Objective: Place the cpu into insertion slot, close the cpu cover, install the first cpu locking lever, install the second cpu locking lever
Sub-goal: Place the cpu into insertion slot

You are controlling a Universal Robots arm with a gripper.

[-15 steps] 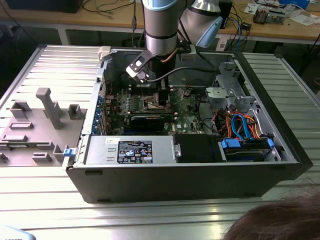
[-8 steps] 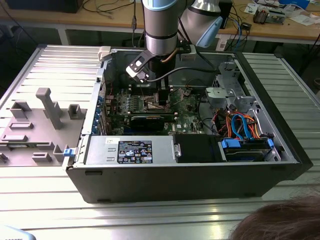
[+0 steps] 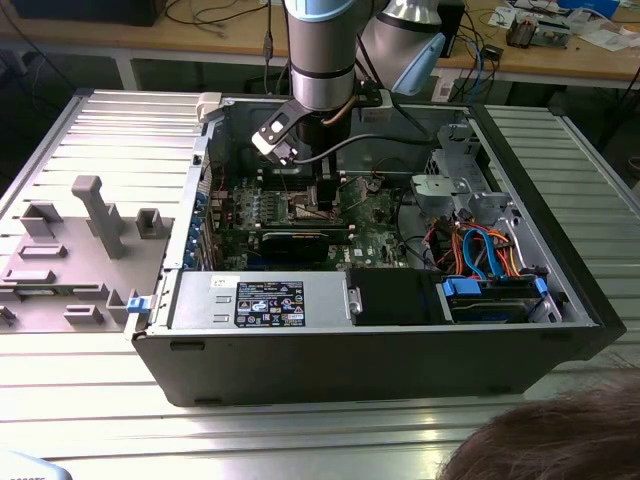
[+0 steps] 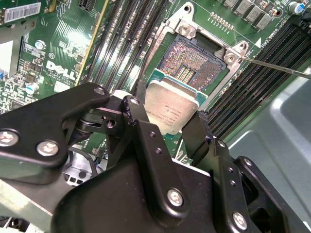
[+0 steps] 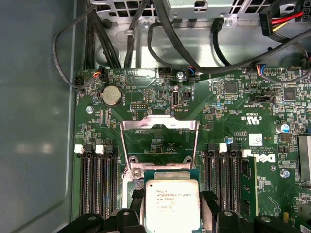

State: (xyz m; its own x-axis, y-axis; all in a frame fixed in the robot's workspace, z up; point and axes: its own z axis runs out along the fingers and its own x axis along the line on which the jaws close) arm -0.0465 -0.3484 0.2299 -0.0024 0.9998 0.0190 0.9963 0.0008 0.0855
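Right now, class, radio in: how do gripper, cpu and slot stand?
Gripper shut on cpu; cpu above open insertion slot, not seated; cpu cover open.

The arm [image 3: 320, 50] hangs from twelve o'clock in the exterior view, wrist vertical, gripper [image 3: 325, 197] pointing toward six, fingers [image 4: 146, 133] pinching the cpu [image 5: 172, 204] by opposite edges.

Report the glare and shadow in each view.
Second wrist view: the cpu, held in the gripper, has a pale sheen, and white glints streak the memory slots. First wrist view: soft light patches lie on the grey case wall; the cpu cover gleams. Exterior view: the circuit board sits in shade under the arm.
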